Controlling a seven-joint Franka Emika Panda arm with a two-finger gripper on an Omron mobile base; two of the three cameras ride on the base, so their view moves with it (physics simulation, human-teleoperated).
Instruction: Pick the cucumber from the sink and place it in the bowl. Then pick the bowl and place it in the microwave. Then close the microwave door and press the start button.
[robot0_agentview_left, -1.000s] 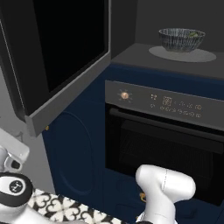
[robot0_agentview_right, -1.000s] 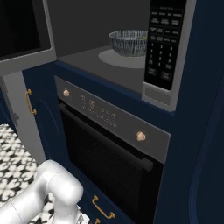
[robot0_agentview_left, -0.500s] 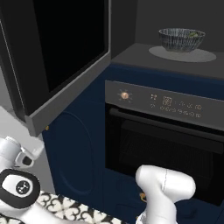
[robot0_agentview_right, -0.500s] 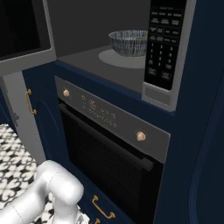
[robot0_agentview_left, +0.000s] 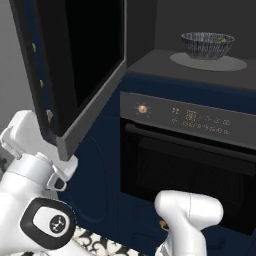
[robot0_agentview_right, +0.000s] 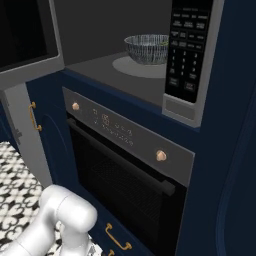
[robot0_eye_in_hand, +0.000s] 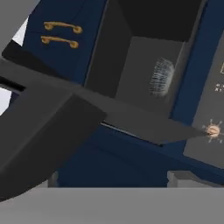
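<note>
**Arm tucked low behind the open microwave door, bowl already inside**

The white arm rises from the base, its elbow link (robot0_agentview_left: 190, 212) bulging at about seven o'clock in the left base view, and folds away to the left. Its wrist and hand (robot0_agentview_left: 37, 165) sit at eight o'clock there, pressed up just beside the lower corner of the microwave door (robot0_agentview_left: 75, 65), which stands swung wide open. The fingers themselves are hidden behind that grey door frame and the hand's own casing. In the hand view the two small finger tips (robot0_eye_in_hand: 177, 177) peek up at the bottom edge, well apart from each other, so the jaws stand spread with nothing between them. That view is rolled: the door's thick frame (robot0_eye_in_hand: 43, 127) slants across it from nine o'clock toward three.

The bowl (robot0_agentview_left: 207, 45) rests on the pale turntable plate (robot0_agentview_left: 220, 62) inside the microwave (robot0_agentview_right: 115, 65), toward one o'clock in the left base view. From the right base view the bowl (robot0_agentview_right: 147, 48) sits at twelve o'clock, just left of the keypad panel (robot0_agentview_right: 187, 55). A speck of green shows at the bowl's rim; the cucumber cannot be made out beyond that. In the hand view the bowl (robot0_eye_in_hand: 159, 78) is only a blurred streaked patch.

Below the microwave is the oven (robot0_agentview_right: 125, 170) with its knobs and bar handle; its lower edge shows in the right base view.
</note>
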